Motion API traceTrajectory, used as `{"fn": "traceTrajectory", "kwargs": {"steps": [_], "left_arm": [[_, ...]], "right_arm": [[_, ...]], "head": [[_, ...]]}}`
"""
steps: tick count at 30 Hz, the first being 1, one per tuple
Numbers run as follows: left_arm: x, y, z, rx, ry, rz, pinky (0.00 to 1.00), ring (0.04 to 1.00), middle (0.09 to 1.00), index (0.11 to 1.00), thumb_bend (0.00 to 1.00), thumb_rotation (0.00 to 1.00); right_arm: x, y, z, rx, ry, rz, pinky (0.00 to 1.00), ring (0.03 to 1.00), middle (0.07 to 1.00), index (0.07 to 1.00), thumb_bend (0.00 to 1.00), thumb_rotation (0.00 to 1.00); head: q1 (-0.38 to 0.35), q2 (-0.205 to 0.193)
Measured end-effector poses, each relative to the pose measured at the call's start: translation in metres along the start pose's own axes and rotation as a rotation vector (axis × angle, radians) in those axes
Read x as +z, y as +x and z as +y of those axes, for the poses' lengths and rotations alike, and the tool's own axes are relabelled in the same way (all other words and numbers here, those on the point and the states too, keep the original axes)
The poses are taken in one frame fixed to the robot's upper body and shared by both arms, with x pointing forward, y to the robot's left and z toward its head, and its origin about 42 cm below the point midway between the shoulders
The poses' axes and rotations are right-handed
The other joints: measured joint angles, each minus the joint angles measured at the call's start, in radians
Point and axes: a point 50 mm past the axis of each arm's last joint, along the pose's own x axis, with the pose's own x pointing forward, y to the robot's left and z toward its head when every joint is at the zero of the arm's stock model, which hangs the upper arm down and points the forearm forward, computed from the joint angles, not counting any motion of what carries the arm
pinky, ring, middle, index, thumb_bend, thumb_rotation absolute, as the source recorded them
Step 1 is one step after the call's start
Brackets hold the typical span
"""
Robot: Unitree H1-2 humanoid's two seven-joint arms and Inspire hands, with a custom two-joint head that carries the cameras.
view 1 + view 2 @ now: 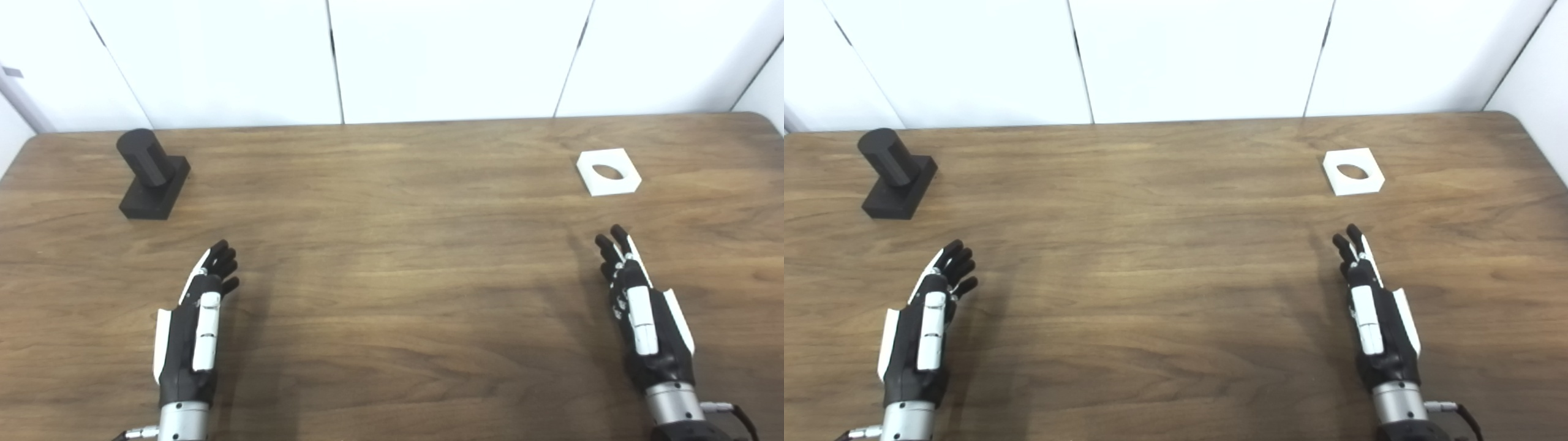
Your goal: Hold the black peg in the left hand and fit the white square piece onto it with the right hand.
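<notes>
The black peg (145,157), a round post on a rectangular black base (153,195), stands on the wooden table (392,245) at the far left. The white square piece (608,172), with a round hole in its middle, lies flat at the far right. My left hand (195,324) is open and empty near the front left, well in front of the peg. My right hand (640,309) is open and empty near the front right, a little in front of the white piece. Neither hand touches anything.
White wall panels (392,61) stand right behind the table's far edge. The table's far right corner (759,119) is rounded. Nothing else lies on the table.
</notes>
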Motion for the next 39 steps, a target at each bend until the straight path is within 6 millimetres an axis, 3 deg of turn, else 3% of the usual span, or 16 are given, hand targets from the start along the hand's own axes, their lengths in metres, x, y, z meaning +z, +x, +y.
{"fn": "traceTrajectory", "kwargs": {"steps": [18, 20, 23, 27, 29, 31, 33, 35, 39], "left_arm": [[0.0, 0.0, 0.0, 0.0, 0.004, 0.001, 0.87, 0.892, 0.893, 0.883, 0.53, 0.93], [0.0, 0.0, 0.0, 0.0, 0.003, 0.001, 0.87, 0.894, 0.896, 0.887, 0.59, 0.94], [0.0, 0.0, 0.0, 0.0, -0.005, 0.001, 0.89, 0.895, 0.898, 0.89, 0.55, 0.92], [-0.002, 0.0, -0.001, -0.007, -0.006, -0.001, 0.88, 0.889, 0.896, 0.887, 0.54, 0.9], [-0.005, -0.001, -0.003, -0.013, -0.005, 0.001, 0.89, 0.887, 0.896, 0.89, 0.55, 0.88], [-0.008, -0.002, -0.005, -0.022, 0.001, 0.003, 0.9, 0.891, 0.901, 0.901, 0.57, 0.89], [-0.008, -0.002, -0.008, -0.029, 0.006, 0.004, 0.91, 0.893, 0.904, 0.906, 0.59, 0.9], [-0.008, -0.003, -0.012, -0.037, 0.01, 0.004, 0.92, 0.897, 0.904, 0.9, 0.54, 0.88], [-0.008, -0.004, -0.015, -0.042, 0.016, 0.0, 0.91, 0.883, 0.89, 0.88, 0.55, 0.87]], "right_arm": [[0.0, 0.0, 0.0, 0.0, 0.0, 0.0, 1.0, 0.983, 0.944, 0.983, 0.56, 1.0], [0.0, 0.0, 0.0, 0.0, -0.001, 0.0, 1.0, 0.982, 0.943, 0.982, 0.55, 1.0], [0.0, 0.0, 0.0, 0.0, -0.004, 0.0, 1.0, 0.982, 0.944, 0.984, 0.55, 1.0], [0.0, 0.0, 0.0, 0.0, -0.002, 0.0, 1.0, 0.989, 0.947, 0.982, 0.55, 1.0], [-0.002, 0.0, -0.001, 0.001, 0.007, -0.004, 1.0, 0.994, 0.953, 0.996, 0.54, 1.0], [-0.004, 0.0, -0.003, 0.004, 0.021, -0.01, 1.0, 0.998, 0.96, 1.0, 0.54, 1.0], [-0.007, 0.0, -0.004, 0.009, 0.032, -0.018, 1.0, 1.0, 0.968, 1.0, 0.55, 1.0], [-0.007, 0.001, -0.005, 0.015, 0.041, -0.019, 1.0, 1.0, 0.984, 1.0, 0.56, 1.0], [-0.007, 0.001, -0.005, 0.029, 0.051, -0.018, 1.0, 1.0, 0.988, 1.0, 0.57, 1.0]], "head": [[0.002, -0.003], [0.002, -0.003], [0.018, -0.009], [0.078, -0.037], [0.145, -0.06], [0.153, -0.063], [0.215, -0.089], [0.268, -0.124], [0.317, -0.16]]}}
